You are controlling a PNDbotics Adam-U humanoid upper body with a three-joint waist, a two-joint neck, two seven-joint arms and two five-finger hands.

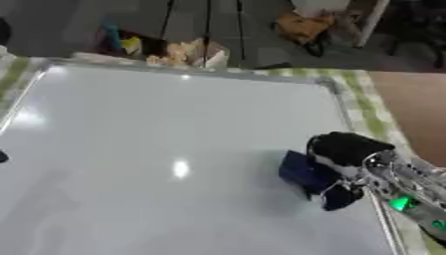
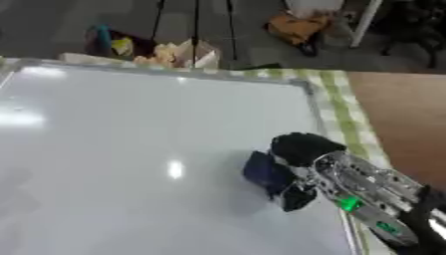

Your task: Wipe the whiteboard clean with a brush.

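Observation:
A large whiteboard (image 1: 157, 139) lies flat and fills most of both views; its surface looks white with only glare spots. My right hand (image 1: 347, 152) comes in from the lower right and is curled round a dark blue brush (image 1: 302, 172), which rests on the board near its right edge. A small dark shape (image 1: 3, 157) shows at the left edge of the left eye view; I cannot make out what it is. My left hand is not in sight.
A green-and-white checked cloth (image 1: 370, 107) lies under the board along its right side, with brown table (image 1: 418, 109) beyond. Past the far edge stand boxes and clutter (image 1: 166, 50) on the floor.

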